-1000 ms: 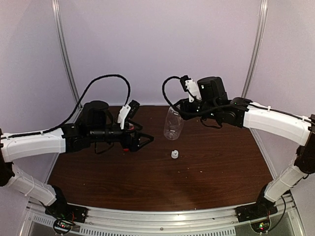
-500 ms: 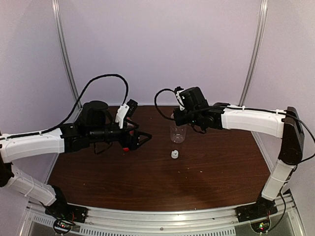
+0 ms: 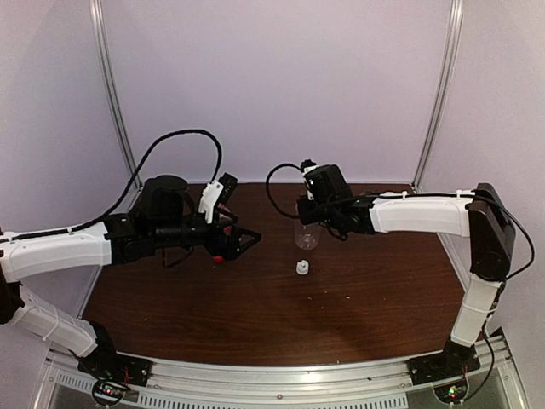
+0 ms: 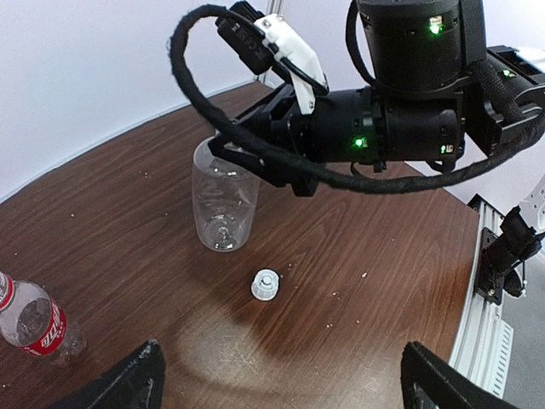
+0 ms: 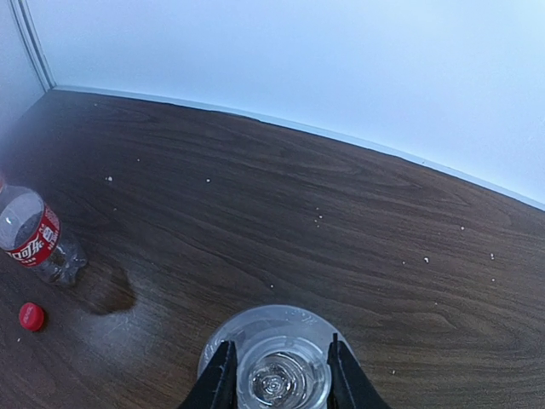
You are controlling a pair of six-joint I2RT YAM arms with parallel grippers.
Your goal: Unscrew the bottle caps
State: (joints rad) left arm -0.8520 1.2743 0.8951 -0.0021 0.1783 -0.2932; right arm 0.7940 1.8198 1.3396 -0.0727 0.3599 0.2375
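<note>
My right gripper point(image 5: 277, 385) is shut on the neck of the wider clear bottle point(image 5: 255, 328), which is upright and open-topped, its base at or just above the table point(image 3: 306, 234). It also shows in the left wrist view point(image 4: 223, 196). The white cap point(image 3: 301, 267) lies loose on the table in front of it point(image 4: 266, 285). My left gripper point(image 3: 249, 241) is open wide and empty, left of that bottle. The small red-labelled bottle point(image 5: 34, 240) lies at the left point(image 4: 38, 322), with the red cap point(image 5: 31, 316) loose beside it.
The dark wooden table point(image 3: 366, 298) carries small white crumbs. A dark shadow lies near the small bottle. White walls and metal frame posts point(image 3: 115, 111) close in the back and sides.
My right arm has brought the wider bottle down from a raised, tilted hold to upright at the table, shifting slightly left. The left arm has hardly moved.
</note>
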